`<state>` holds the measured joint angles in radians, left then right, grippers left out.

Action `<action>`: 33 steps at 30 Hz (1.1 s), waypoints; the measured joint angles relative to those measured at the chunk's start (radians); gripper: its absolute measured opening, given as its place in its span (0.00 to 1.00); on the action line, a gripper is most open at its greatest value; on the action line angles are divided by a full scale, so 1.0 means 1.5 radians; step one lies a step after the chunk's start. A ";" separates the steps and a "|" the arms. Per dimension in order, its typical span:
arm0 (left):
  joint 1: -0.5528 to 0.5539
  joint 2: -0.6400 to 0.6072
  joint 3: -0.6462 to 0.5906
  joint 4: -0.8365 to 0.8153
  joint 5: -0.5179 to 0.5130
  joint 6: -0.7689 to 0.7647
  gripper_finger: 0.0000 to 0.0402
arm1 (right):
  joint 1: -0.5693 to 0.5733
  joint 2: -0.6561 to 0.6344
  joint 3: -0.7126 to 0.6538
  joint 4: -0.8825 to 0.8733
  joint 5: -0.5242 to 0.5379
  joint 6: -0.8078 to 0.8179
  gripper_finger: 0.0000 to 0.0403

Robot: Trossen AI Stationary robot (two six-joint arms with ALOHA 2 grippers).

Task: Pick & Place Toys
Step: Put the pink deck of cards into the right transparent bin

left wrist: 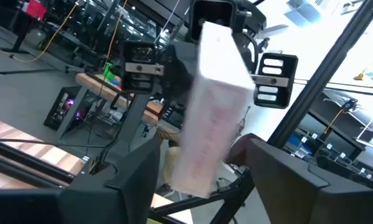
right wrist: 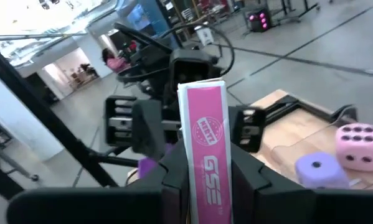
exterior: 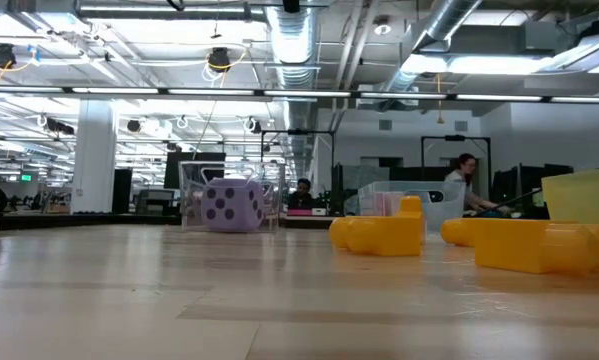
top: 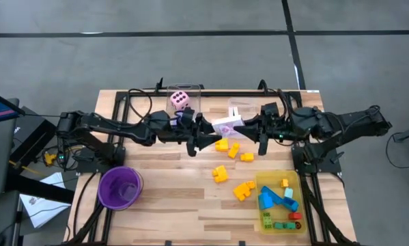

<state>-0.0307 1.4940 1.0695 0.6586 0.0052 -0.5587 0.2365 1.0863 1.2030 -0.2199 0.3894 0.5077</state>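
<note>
A flat pink-white card box (top: 226, 126) hangs in the air over the middle of the table, between my two grippers. My right gripper (top: 245, 126) comes from the table's right and is shut on it. My left gripper (top: 207, 134) faces it from the left and is open. In the left wrist view its fingers (left wrist: 136, 177) stand on either side of the box's free end (left wrist: 195, 168), and no touch shows. Several yellow blocks (top: 233, 149) lie on the wood below. A pink die (top: 180, 100) and a purple die (exterior: 229, 205) sit at the far side. My right gripper pinches the card box between its two fingers (right wrist: 248, 174), one on each broad face, near the box's right end (right wrist: 206, 186). The fingers come level from the table's right and lie along the box. The box sticks out toward my left gripper, on edge and clear of the table.
A yellow tray (top: 296, 179) with blue, green and red blocks stands at the near right. A purple round cup (top: 120, 186) stands at the near left. A clear box (top: 194, 87) holds the dice at the far edge. More yellow blocks (top: 244, 190) lie beside the tray.
</note>
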 joint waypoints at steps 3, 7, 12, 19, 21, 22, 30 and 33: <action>0.000 0.000 0.000 0.003 -0.006 0.000 0.53 | -0.012 0.000 0.000 0.012 -0.013 -0.013 0.14; 0.000 0.000 0.000 0.018 -0.007 0.000 0.43 | -0.027 0.011 0.002 0.036 -0.037 -0.015 0.14; 0.002 0.000 0.000 0.024 -0.014 0.000 0.31 | -0.038 0.036 0.001 0.057 -0.068 -0.020 0.14; 0.002 -0.002 0.002 0.008 0.033 0.001 0.15 | -0.037 0.041 -0.001 0.071 -0.073 -0.039 0.23; 0.001 -0.002 0.002 -0.009 0.047 0.000 0.15 | -0.037 0.031 -0.001 0.075 -0.082 -0.047 0.29; 0.000 -0.006 0.002 -0.028 0.053 0.000 0.15 | -0.037 0.022 0.000 0.073 -0.092 -0.049 0.32; 0.000 -0.049 0.001 -0.228 0.165 -0.003 0.15 | -0.037 -0.020 0.001 -0.026 -0.228 -0.064 0.50; 0.000 -0.049 0.008 -0.286 0.215 -0.019 0.15 | -0.038 -0.011 0.001 -0.045 -0.291 -0.081 0.53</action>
<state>-0.0307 1.4200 1.0808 0.2289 0.3282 -0.5873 0.1799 1.0703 1.2049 -0.2872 -0.0474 0.3867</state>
